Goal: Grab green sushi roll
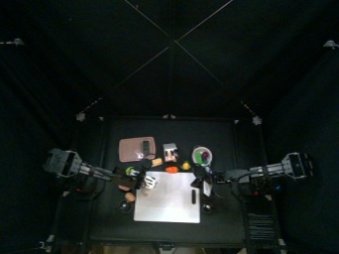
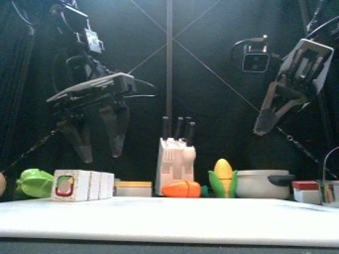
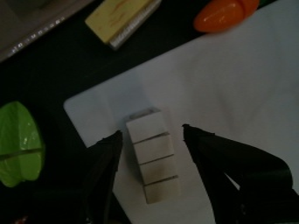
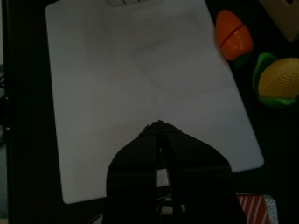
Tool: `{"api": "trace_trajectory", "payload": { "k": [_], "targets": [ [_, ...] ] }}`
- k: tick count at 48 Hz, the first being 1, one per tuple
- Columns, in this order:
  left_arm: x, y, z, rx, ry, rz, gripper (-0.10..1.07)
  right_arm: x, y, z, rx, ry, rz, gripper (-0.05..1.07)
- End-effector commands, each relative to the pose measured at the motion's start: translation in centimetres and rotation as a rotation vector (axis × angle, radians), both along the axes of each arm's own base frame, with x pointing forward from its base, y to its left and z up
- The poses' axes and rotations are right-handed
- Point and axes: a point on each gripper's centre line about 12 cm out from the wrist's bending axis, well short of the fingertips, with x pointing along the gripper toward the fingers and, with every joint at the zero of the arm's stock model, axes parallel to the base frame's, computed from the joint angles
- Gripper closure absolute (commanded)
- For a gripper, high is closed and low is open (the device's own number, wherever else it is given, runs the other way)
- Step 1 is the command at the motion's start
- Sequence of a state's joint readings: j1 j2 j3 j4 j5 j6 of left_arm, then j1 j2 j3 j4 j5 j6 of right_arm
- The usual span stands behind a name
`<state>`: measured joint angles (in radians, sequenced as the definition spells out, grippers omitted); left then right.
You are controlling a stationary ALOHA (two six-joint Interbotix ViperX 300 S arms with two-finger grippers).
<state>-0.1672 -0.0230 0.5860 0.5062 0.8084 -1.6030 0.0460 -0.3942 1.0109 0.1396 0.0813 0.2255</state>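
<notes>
So the left claw was hanging released right over the sushi roll, a row of white segments at the left edge of the white cutting board, jaws either side, not touching as far as I could tell. Right claw was clenched, empty, above the board's right part

The sushi roll lies on its side on the white cutting board, near the board's corner — a row of pale rice-white slices pressed end to end. From the table's front edge its end face shows a green rim around a filling (a reddish core, as best I can tell).
</notes>
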Motion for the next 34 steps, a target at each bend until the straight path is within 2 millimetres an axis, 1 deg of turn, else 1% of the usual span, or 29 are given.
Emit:
{"api": "trace_trajectory", "payload": {
  "k": [1,5,9,18,24,28,30,34],
  "targets": [
    [0.5,0.6,2.9,0.045,-0.065,-0.013,0.07,0.6,0.0,1.1,-0.001,-0.035,0.000,1.02],
    [0.0,1.8,4.2,0.100,-0.072,-0.002,0.07,0.5,0.0,1.0,-0.002,-0.034,0.001,1.02],
    [-0.6,4.5,5.1,0.187,-0.083,0.021,0.07,0.5,0.0,0.9,-0.010,-0.031,0.006,1.02],
    [-1.8,9.5,5.1,0.368,-0.058,0.035,0.07,0.6,-0.1,0.9,-0.010,-0.028,0.005,1.02],
    [-2.5,12.7,4.8,0.477,-0.047,-0.002,0.06,0.8,-0.1,0.9,-0.011,-0.030,0.005,1.02],
    [-3.0,14.5,5.1,0.506,-0.072,-0.006,0.06,0.8,-0.1,0.8,-0.014,-0.024,0.007,1.02],
    [-3.2,15.2,5.4,0.494,-0.106,-0.003,0.06,0.9,-0.1,0.7,-0.017,-0.022,0.009,1.02],
    [-3.3,15.9,5.9,0.448,-0.179,0.014,0.06,1.0,-0.1,0.7,-0.019,-0.022,0.011,1.02]
  ]
}}
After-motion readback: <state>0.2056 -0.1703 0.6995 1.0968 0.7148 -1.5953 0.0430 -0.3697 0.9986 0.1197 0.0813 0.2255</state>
